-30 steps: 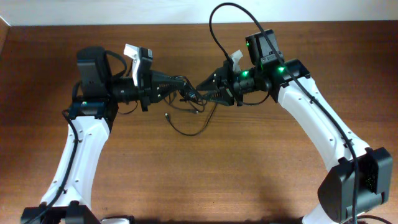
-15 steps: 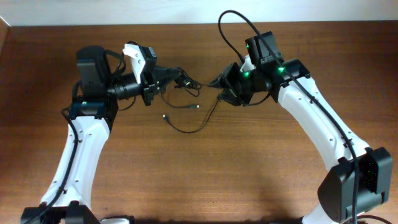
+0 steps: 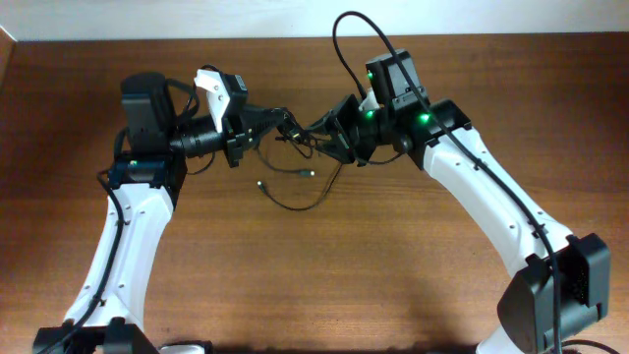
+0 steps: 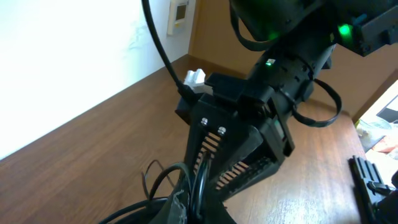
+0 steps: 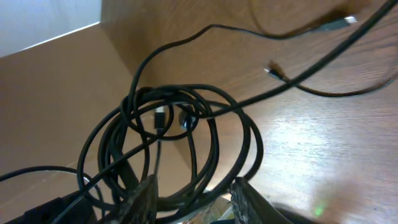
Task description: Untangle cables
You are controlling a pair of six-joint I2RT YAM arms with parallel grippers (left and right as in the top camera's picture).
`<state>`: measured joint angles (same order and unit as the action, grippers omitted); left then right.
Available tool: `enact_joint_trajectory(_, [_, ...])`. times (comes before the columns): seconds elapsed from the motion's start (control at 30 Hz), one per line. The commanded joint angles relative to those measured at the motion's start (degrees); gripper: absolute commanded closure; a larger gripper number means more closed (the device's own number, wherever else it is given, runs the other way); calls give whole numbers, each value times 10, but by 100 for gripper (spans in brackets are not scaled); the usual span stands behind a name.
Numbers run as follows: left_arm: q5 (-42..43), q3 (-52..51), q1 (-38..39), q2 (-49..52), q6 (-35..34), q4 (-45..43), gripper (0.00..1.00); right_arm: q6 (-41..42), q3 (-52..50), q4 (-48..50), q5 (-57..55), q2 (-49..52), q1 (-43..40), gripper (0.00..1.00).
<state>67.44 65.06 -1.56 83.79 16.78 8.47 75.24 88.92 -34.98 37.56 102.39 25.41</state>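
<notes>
The cables are thin black cords, bunched in the air between my two grippers over the back middle of the table. My left gripper is shut on a strand of them; in the left wrist view that cord runs up between its closed fingers. My right gripper faces it closely from the right, jaws apart. In the right wrist view several loops of the cables hang across the gap between the right fingers, unpinched. A loose strand with a small plug end trails onto the table below.
The wooden table stretches in front of both arms. A white wall borders its far edge. The right arm's own thicker black cable arcs above its wrist. Two loose plug ends lie on the wood.
My right gripper pulled away to the right, then came back left against the bundle. My left gripper moved slightly toward the back, cord still held. The bundle stays bunched.
</notes>
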Motion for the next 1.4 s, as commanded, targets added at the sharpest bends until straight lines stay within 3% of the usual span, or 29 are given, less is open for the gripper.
enact_joint_trajectory(0.0, [45,8,1,-10,9,-3,96,5,-2,38,1,3,5,70])
enact_joint_trajectory(0.1, [92,8,1,-10,9,-3,97,5,-2,75,-3,3,5,79])
enact_joint_trajectory(0.23, [141,8,1,-10,9,-3,96,5,-2,78,-5,3,5,79])
enact_joint_trajectory(0.4, [142,8,1,-10,9,-3,98,0,-2,80,-14,7,18,79])
enact_joint_trajectory(0.47, [129,8,1,-10,9,-3,98,-46,-2,77,-35,10,25,82])
enact_joint_trajectory(0.5, [107,8,0,-10,9,-3,98,-145,-2,58,-89,11,25,83])
enact_joint_trajectory(0.53, [96,8,0,-10,8,-2,99,-170,-2,39,-106,11,25,84])
enact_joint_trajectory(0.6, [63,8,1,-10,-23,2,100,-217,-2,-13,-113,11,23,96])
enact_joint_trajectory(0.67, [10,8,10,-10,-65,16,100,-267,-2,-68,-148,10,23,96])
enact_joint_trajectory(0.87, [-224,6,126,30,-92,112,99,-268,-2,-233,-351,10,20,95])
enact_joint_trajectory(0.9, [-283,6,146,43,-111,112,98,-268,-2,-253,-372,10,16,90])
enact_joint_trajectory(0.93, [-355,6,162,56,-138,112,90,-268,-2,-275,-396,10,8,88])
enact_joint_trajectory(0.97, [-460,6,178,74,-204,114,39,-268,-2,-297,-414,10,-4,81])
enact_joint_trajectory(1.0, [-505,6,184,84,-245,119,1,-268,-2,-313,-424,10,-16,75])
enact_joint_trajectory(1.07, [-563,6,188,102,-340,146,1,-268,-2,-335,-428,9,-46,69])
enact_joint_trajectory(1.17, [-570,6,187,126,-476,188,1,-268,-2,-351,-424,9,-85,57])
enact_joint_trajectory(1.23, [-563,6,188,140,-556,199,1,-269,-2,-357,-418,9,-102,56])
enact_joint_trajectory(1.3, [-528,6,188,151,-612,190,1,-280,-2,-358,-419,9,-108,56])
enact_joint_trajectory(1.37, [-486,6,188,156,-622,188,1,-282,-2,-358,-422,10,-108,53])
